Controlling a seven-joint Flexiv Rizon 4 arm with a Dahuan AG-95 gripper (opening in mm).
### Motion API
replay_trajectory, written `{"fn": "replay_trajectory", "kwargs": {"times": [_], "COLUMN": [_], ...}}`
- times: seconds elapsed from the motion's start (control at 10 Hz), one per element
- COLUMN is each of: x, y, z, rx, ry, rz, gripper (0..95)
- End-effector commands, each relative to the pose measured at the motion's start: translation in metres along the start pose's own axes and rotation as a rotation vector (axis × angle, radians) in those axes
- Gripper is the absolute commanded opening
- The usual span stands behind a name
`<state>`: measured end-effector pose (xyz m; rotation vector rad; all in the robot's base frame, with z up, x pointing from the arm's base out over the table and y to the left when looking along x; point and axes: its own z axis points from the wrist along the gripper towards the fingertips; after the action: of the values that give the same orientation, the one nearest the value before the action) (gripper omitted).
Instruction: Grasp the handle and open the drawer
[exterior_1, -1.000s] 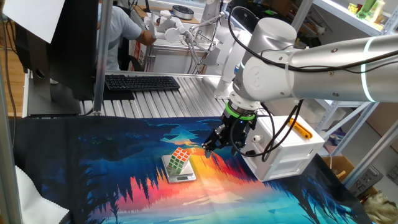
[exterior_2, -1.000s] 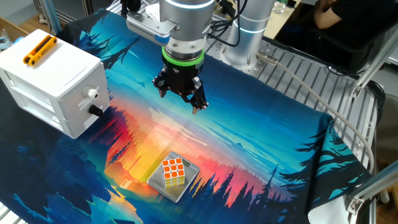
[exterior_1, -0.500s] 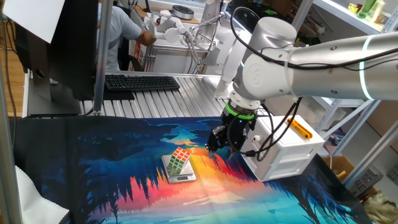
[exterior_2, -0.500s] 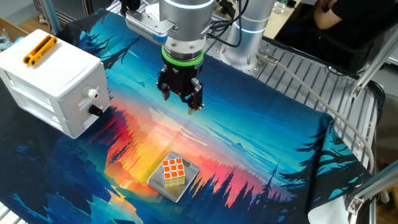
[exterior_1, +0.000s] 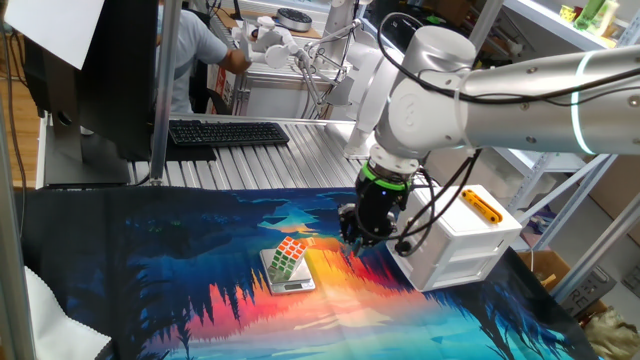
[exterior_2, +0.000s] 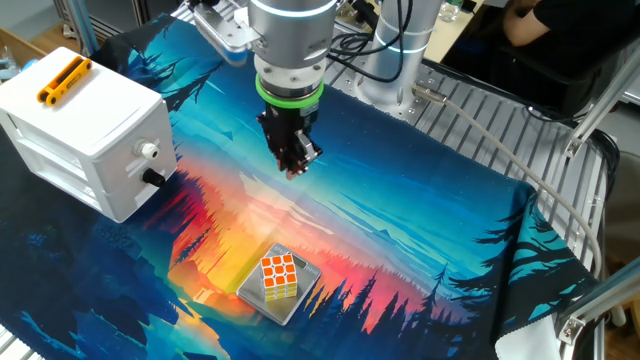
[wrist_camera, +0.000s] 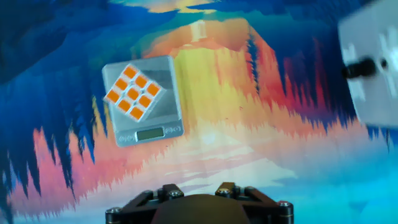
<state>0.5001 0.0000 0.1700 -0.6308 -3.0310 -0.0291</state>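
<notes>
**A:** Where's the handle (exterior_2: 150, 151)?

**B:** It's the upper of the two small round knobs on the front of the white cabinet (exterior_2: 85, 120), the box with the orange bar (exterior_2: 62, 80) on its roof. The drawer (exterior_2: 133, 138) it belongs to is the cabinet's top tier and sits flush, so I judge it fully closed. The lower knob (exterior_2: 155, 178) is right under the handle, which makes it the easy one to grab by mistake.

**A:** So which step are we on?

**B:** I'd say the approach, before any grasp. The gripper (exterior_2: 293, 168) is well apart from the cabinet, out in front of its knob face, and touches nothing.

**A:** And its fingers?

**B:** They're drawn close together with nothing between them. The hand view shows the fingers at the bottom, and the cabinet front at the edge of the frame.

**A:** And the pose?

**B:** The hand points straight down at the printed cloth (exterior_2: 420, 200), hanging above it. The arm reaches in from the cabinet's side.

**A:** What does the next move call for?

**B:** The fingers need to spread. Then the hand has to cross to the cabinet front at the upper knob's level, with one finger on each side of it. After that it closes and pulls straight away from the cabinet. The Rubik's cube (exterior_2: 279, 277) on its small scale (exterior_2: 308, 283) lies farther from the cabinet, so it probably isn't in the way.
</notes>
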Motion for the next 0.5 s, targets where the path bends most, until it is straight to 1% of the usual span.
{"fn": "replay_trajectory", "kwargs": {"times": [0.1,0.2,0.3,0.4,0.5], "x": [0.0003,0.0001,-0.0004,-0.003,-0.0053], "y": [0.0,0.0,0.0,0.0004,0.0009], "z": [-0.0001,-0.0002,-0.0008,-0.0019,-0.0031], "rx": [0.019,0.025,0.027,0.05,0.055], "ry": [-0.002,-0.011,-0.013,-0.017,-0.015], "rz": [0.064,0.136,0.161,0.213,0.238], "gripper": [0.0,0.0,0.0,0.0,0.0]}}
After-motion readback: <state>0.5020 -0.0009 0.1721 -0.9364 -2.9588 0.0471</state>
